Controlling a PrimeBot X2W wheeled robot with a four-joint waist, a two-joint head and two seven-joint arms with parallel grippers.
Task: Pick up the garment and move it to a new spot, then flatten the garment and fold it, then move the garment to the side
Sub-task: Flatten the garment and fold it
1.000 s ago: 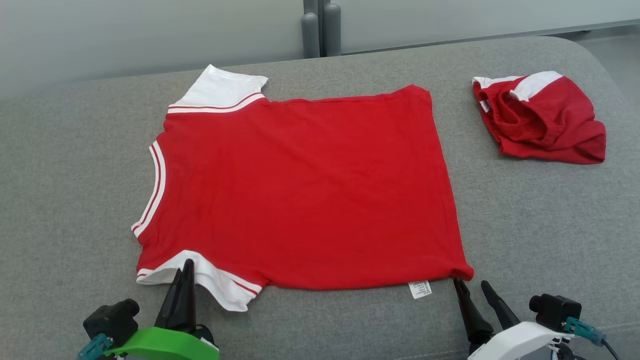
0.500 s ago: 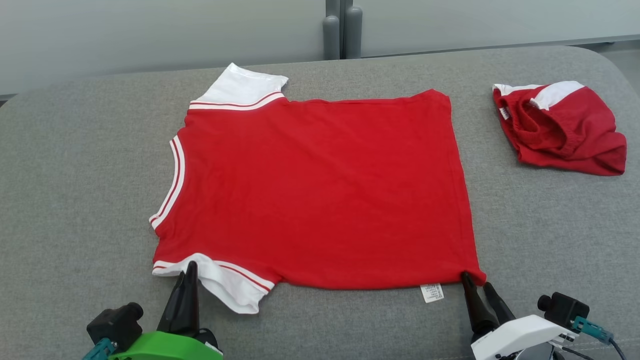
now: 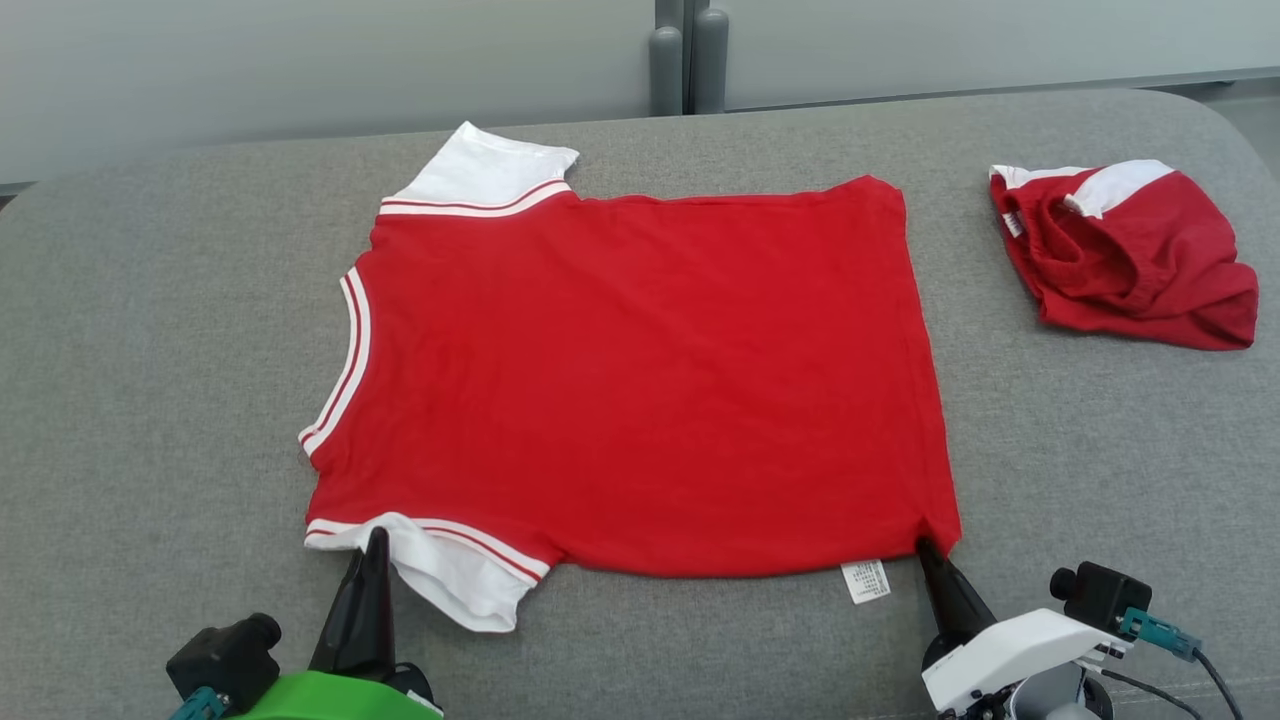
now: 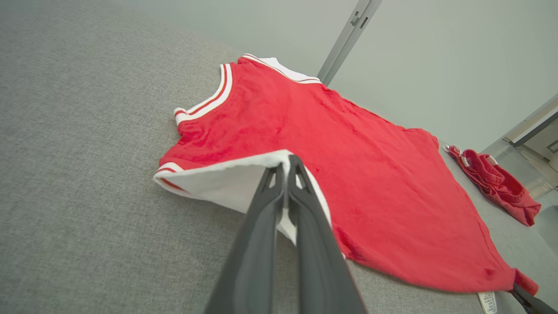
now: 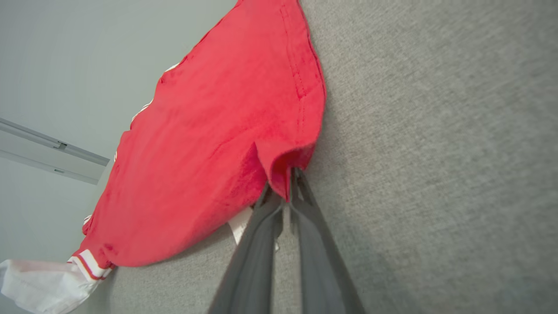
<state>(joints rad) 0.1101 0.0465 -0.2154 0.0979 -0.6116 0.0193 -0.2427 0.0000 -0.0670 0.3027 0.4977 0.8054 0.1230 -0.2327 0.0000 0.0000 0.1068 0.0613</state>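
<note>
right gripper (image 5: 291,176) just snapping shut on shirt (image 3: 640,380) corner | left gripper (image 4: 285,162) pinching sleeve (image 4: 226,183) | looks like you're set to fold

Two long-fingered grippers wearing mismatched wrist shells.
The left gripper (image 3: 376,535) is showing slim, dark grey, tapering fingers (image 4: 261,244) with small cut-outs near the tips, and is wearing a bright green shell (image 3: 330,695) behind them. The right gripper (image 3: 925,548) is wearing a glossy white shell (image 3: 1000,655). Each is carrying a boxy black camera (image 3: 225,650) on its outer side, tipped with a teal connector (image 3: 1150,628). A thin dark cable (image 3: 1203,662) is trailing from the right one.
</note>
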